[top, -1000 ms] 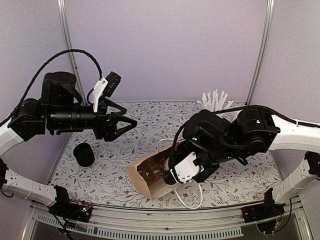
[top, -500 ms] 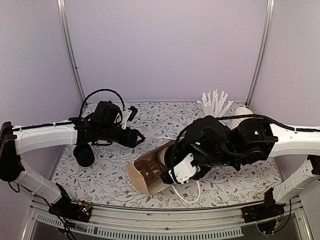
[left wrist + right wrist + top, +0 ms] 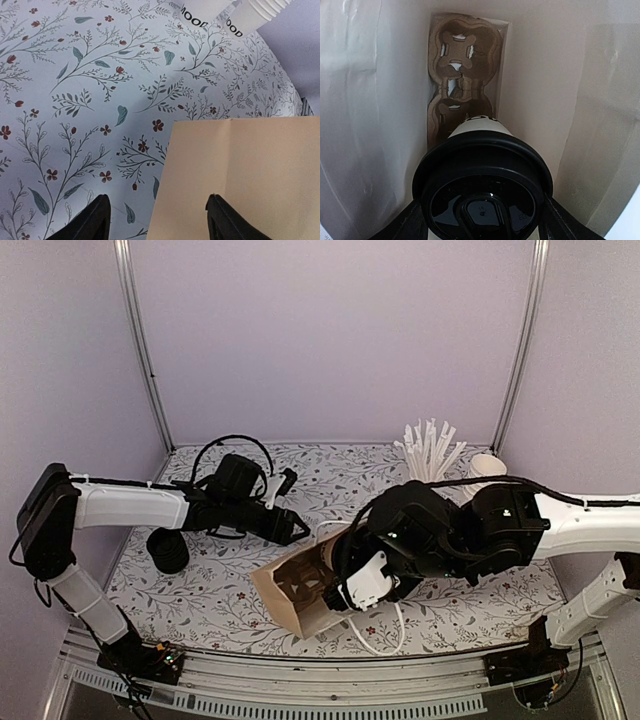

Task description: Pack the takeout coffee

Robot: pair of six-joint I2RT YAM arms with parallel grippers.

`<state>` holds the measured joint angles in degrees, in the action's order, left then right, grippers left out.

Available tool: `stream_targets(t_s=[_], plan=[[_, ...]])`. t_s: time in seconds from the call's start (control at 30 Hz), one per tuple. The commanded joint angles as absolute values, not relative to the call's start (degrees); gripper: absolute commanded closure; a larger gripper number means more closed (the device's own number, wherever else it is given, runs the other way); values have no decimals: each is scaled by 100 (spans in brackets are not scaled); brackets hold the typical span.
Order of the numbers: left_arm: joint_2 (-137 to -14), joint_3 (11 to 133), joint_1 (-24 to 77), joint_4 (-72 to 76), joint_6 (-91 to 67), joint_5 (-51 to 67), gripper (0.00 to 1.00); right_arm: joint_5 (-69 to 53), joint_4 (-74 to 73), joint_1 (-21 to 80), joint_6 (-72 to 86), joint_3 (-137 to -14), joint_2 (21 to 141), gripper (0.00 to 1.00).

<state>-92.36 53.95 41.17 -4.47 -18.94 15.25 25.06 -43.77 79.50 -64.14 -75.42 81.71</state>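
While my right gripper [image 3: 482, 222] is clamping the lidded coffee cup [image 3: 482, 167] by its sides, the cup is sitting inside the paper bag [image 3: 285, 602]. The bag is standing upright on the table [image 3: 75, 75], with its mouth facing up. As I'm reading it, the step is seating the cup in the cardboard carrier [image 3: 462, 65] at the bag's deep end, 12 o'clock in my right wrist view.

- Aiming the cup base at a free pocket.
- Feeding in slowly, staying off the bag wall at 3 o'clock.
- Not letting go until the base is seated.

My left gripper [image 3: 159, 220] is hovering with jaws apart and empty, just beside the bag's edge at 10 o'clock of the mouth. I'm wanting it bracing the bag so it isn't sliding.
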Motion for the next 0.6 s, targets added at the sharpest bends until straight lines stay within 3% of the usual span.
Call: stream_targets(t_s=[0.0, 0.57], plan=[[-9314, 5411, 4114, 66, -2003, 1856, 32, 2543, -4235, 7997, -6531, -7327, 8091, 72], [-9533, 5334, 4331, 387, -1842, 2476, 35, 2337, -3818, 7990, -6537, -7137, 8380, 72]])
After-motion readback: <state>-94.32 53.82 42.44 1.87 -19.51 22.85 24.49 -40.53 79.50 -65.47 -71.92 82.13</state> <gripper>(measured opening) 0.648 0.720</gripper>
